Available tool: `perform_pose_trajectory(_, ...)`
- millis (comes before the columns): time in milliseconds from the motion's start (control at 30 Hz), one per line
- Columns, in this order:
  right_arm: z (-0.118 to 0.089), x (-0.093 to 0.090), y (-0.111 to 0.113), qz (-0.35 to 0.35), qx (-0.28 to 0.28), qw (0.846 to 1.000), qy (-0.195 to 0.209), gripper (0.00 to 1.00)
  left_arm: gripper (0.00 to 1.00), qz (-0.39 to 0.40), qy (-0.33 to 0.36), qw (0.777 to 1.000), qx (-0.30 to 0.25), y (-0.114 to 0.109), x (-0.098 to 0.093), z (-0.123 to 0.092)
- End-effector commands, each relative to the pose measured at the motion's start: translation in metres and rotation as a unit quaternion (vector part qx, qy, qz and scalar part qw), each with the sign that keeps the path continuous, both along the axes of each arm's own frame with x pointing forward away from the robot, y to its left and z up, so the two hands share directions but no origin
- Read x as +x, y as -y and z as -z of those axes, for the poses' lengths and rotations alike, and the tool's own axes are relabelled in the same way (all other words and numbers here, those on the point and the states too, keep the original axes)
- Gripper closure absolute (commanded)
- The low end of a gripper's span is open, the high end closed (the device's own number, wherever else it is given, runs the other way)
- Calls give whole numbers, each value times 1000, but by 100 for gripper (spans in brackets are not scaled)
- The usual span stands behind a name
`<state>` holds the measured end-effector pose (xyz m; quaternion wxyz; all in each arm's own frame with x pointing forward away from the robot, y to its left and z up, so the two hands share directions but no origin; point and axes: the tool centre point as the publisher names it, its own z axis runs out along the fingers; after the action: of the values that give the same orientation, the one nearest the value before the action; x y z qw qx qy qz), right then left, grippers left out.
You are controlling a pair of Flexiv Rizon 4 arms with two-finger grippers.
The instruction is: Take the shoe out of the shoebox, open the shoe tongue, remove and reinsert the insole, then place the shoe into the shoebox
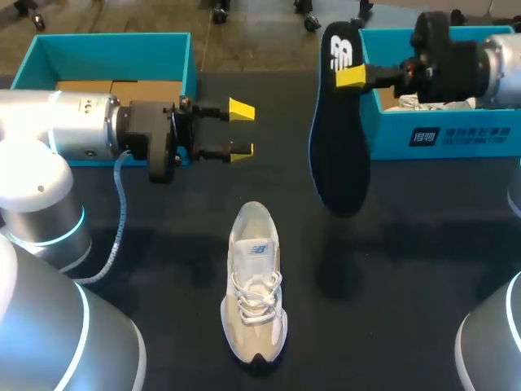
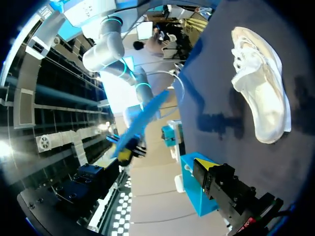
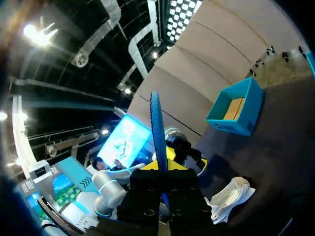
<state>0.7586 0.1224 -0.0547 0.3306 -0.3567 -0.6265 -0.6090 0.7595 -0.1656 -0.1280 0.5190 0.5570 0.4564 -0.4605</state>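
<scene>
Head view: the right gripper [image 1: 352, 77] is clamped on the black insole [image 1: 338, 147] near its logo end. The insole hangs upright above the dark table [image 1: 407, 269], just in front of the right teal shoebox [image 1: 456, 134], which holds the other white sneaker. In the right wrist view the insole stands edge-on between the yellow tips. The left gripper [image 1: 241, 129] hovers with fingers spread and nothing between them, beside the left teal shoebox [image 1: 114, 49]. The white sneaker [image 1: 254, 285] lies on the table between the arms, toe toward the robot, laces tied.
</scene>
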Motion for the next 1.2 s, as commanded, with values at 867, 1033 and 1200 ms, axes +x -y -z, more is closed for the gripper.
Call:
perform_pose_trajectory(867,48,34,-13,38,-12,992,-120,100,0,20,16,999,-20,14,-9,-9)
perform_pose_trajectory(1033,48,34,-13,38,-12,992,-120,100,0,18,32,999,-11,14,-9,-10)
perform_pose_trajectory(1200,48,34,-13,38,-12,992,-120,100,0,13,29,999,-13,17,-7,-7)
